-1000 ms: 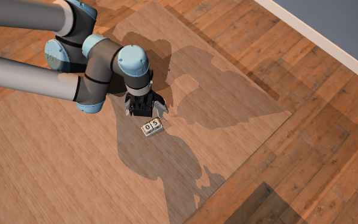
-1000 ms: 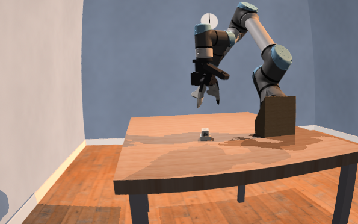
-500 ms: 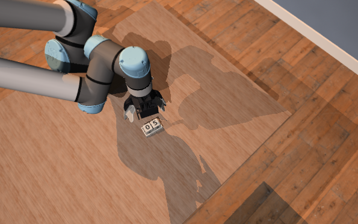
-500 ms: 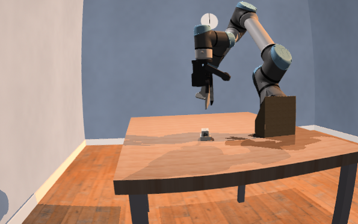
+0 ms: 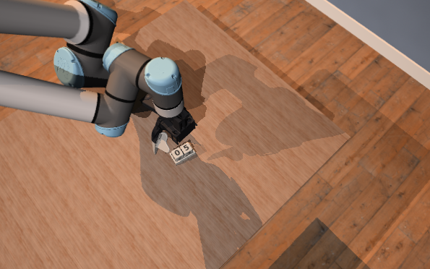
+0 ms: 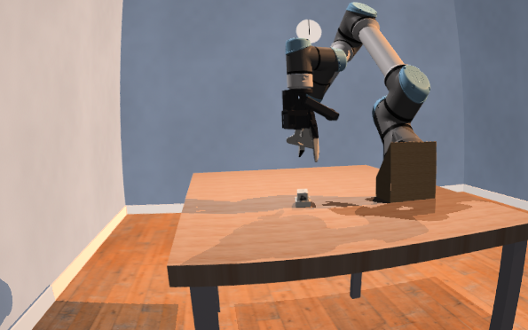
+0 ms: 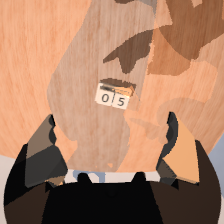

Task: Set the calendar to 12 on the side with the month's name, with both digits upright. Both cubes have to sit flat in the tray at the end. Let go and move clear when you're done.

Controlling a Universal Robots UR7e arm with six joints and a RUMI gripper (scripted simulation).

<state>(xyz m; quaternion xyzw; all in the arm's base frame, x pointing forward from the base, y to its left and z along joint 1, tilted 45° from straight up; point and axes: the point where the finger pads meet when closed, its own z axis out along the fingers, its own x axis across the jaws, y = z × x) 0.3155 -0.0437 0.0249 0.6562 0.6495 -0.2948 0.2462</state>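
Observation:
The calendar's two white cubes sit side by side in a small pale tray (image 5: 184, 160) (image 6: 303, 205). The left cube (image 5: 177, 152) (image 7: 105, 98) shows 0 on its top face. The right cube (image 5: 186, 147) (image 7: 121, 101) shows 5 on its top face. Both digits read upright in the wrist view. The exterior view shows the cubes end-on, one hiding the other. Side digits and any month's name are too small to read. My gripper (image 6: 309, 157) (image 7: 111, 113) is open and empty, high above the table; in the wrist view the calendar appears beyond the fingertips.
The wooden table (image 5: 66, 188) (image 6: 246, 248) carries the calendar. The arm's base block (image 6: 413, 170) stands at the right in the exterior view. The table's edge (image 5: 298, 191) runs along the lower right in the top view. Arm shadows fall around the calendar.

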